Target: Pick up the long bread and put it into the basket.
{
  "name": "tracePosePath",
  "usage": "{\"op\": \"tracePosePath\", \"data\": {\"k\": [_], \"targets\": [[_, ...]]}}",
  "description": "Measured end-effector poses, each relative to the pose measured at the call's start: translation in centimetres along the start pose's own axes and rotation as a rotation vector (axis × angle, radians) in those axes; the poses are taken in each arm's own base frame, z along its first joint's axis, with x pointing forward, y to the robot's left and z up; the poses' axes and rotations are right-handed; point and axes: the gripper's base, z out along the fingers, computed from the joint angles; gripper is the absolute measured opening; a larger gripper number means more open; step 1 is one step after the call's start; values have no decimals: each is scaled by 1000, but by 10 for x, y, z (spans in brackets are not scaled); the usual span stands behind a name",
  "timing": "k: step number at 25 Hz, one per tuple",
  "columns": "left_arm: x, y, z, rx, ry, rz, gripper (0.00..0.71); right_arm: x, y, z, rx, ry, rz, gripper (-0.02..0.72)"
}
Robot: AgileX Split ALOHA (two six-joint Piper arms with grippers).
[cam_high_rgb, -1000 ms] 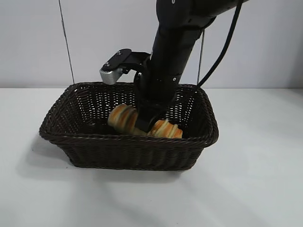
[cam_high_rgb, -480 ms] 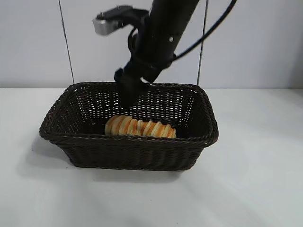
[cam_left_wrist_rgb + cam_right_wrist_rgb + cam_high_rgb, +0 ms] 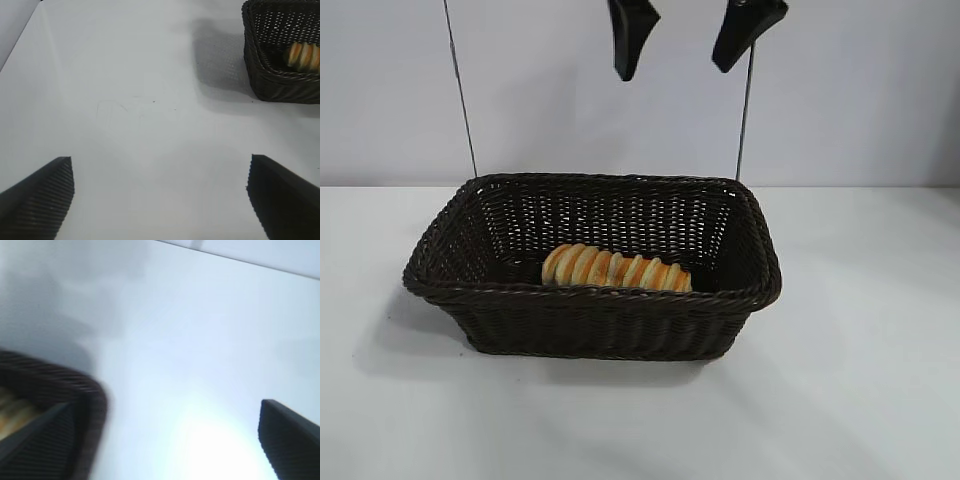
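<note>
The long bread [image 3: 616,269], golden-tan with orange-brown stripes, lies on the floor of the dark wicker basket [image 3: 600,325], near its front wall. My right gripper [image 3: 672,72] hangs high above the basket, open and empty, with only its two black fingers showing at the top edge. In the right wrist view the gripper [image 3: 165,410] is over the basket's corner [image 3: 75,385], with a bit of the bread [image 3: 12,412] showing. My left gripper [image 3: 160,165] is open and empty over bare table, far from the basket [image 3: 280,85] and the bread [image 3: 303,56].
The basket stands on a white table [image 3: 860,380] before a pale wall. Two thin dark vertical lines [image 3: 460,90] [image 3: 745,110] run down the wall behind the basket. The left arm is outside the exterior view.
The right gripper let go of the bread in the basket and rose up, out of the basket to the top of the view. The bread settled flat on the basket floor.
</note>
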Motion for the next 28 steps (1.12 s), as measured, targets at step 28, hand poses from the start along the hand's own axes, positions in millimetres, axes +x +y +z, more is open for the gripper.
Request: {"op": "tracePosePath", "data": {"k": [28], "targets": [[0,0,0,0,0,0,678,129,-119,-227,253,-330,337,694]]}}
